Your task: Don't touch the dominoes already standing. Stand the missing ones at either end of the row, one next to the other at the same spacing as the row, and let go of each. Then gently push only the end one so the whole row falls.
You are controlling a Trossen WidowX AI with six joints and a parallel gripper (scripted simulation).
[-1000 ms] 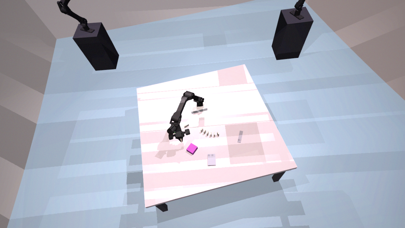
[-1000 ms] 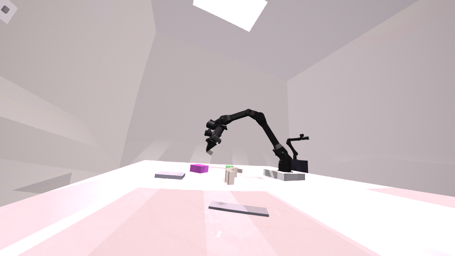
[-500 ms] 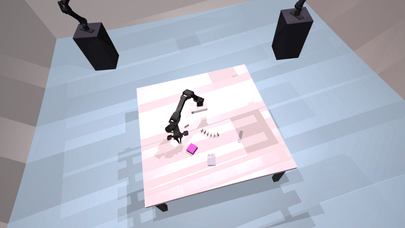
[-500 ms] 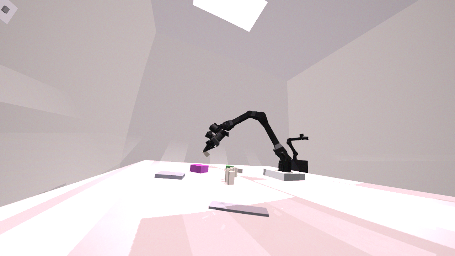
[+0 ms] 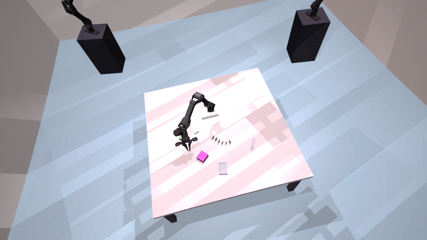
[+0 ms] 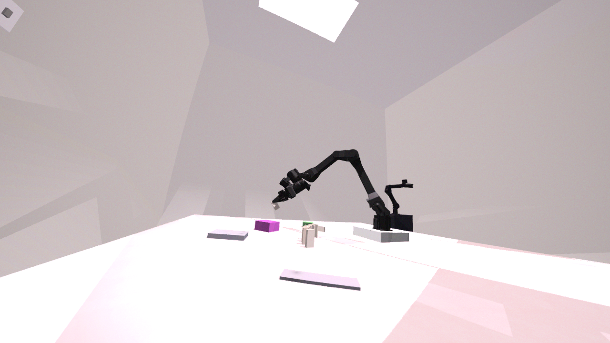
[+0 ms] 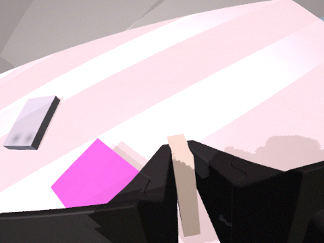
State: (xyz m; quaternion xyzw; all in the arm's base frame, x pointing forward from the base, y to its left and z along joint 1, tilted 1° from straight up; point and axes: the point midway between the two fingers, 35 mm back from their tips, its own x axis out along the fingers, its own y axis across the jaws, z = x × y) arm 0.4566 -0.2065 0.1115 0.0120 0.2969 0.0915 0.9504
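My gripper (image 5: pixel 188 149) (image 6: pixel 274 202) (image 7: pixel 178 150) is shut on a beige domino (image 6: pixel 276 206) (image 7: pixel 186 196). It holds the domino well above the table, left of the row in the top view. In the wrist view the domino is clamped between the fingertips, its long side running down the picture. Several standing dominoes (image 5: pixel 219 140) (image 6: pixel 309 238) form a slightly curved row right of the gripper in the top view; the row is out of the wrist view. Another domino (image 5: pixel 196 132) (image 6: pixel 321 228) lies on the table between the row's left end and the arm.
A magenta block (image 5: pixel 202 156) (image 6: pixel 267 225) (image 7: pixel 94 175) lies near the gripper. A green block (image 5: pixel 180 137) (image 6: pixel 307 223) is partly hidden under the arm. A thick grey plate (image 5: pixel 223 168) (image 6: pixel 227 234) (image 7: pixel 32 121) and a narrow grey plate (image 5: pixel 253 143) (image 6: pixel 320 279) lie farther off.
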